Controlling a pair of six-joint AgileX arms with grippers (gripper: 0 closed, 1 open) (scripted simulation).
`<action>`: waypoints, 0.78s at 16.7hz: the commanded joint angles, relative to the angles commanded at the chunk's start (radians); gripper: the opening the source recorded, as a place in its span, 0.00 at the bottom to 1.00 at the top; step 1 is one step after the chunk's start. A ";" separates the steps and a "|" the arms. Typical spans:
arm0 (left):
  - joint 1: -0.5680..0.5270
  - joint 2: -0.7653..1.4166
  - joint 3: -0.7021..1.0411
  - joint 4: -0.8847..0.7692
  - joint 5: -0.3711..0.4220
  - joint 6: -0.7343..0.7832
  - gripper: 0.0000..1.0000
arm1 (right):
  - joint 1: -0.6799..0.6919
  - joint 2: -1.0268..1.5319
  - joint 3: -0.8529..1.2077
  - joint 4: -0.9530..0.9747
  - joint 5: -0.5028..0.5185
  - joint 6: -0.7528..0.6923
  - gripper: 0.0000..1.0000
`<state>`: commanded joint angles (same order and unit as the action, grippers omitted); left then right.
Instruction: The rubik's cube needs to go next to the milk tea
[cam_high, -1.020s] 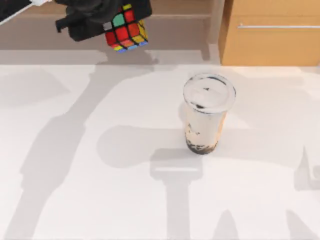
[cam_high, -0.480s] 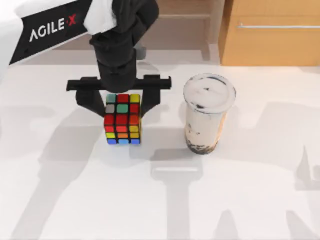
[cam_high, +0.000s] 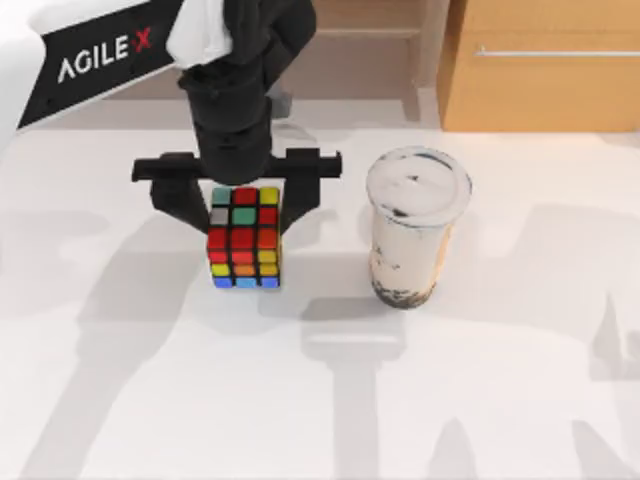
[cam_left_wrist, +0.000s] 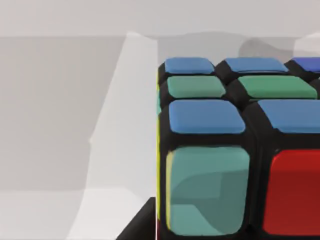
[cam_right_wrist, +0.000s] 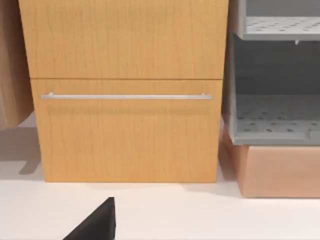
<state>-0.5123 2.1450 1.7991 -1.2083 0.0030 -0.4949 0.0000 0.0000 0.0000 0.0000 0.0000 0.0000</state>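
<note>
- left end effector (cam_high: 240, 205) gripped the rubik's cube (cam_high: 243, 238), fingers closed on its sides, just beside the milk tea (cam_high: 413, 230).
- best retreat: straight up, clear of the cup.

Top view overhead looking down on table (cam_high: 520, 400), left wrist view close against rubik's cube (cam_left_wrist: 225, 150), right wrist view facing wooden cabinet (cam_right_wrist: 125, 90)

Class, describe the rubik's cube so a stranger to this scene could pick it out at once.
Start at the white table and find the tall milk tea near its middle. Just to its left, apart from it, between the left gripper's black fingers, stands the rubik's cube: shorter than the cup, black-edged, with bright stickers.
</note>
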 joint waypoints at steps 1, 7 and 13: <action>0.004 -0.003 0.001 0.003 -0.002 -0.001 0.00 | 0.000 0.000 0.000 0.000 0.000 0.000 1.00; 0.025 -0.026 0.005 0.024 -0.007 0.000 0.00 | 0.000 0.000 0.000 0.000 0.000 0.000 1.00; 0.027 -0.033 -0.008 0.041 -0.002 0.001 0.00 | 0.000 0.000 0.000 0.000 0.000 0.000 1.00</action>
<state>-0.4854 2.1116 1.7907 -1.1673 0.0010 -0.4937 0.0000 0.0000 0.0000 0.0000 0.0000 0.0000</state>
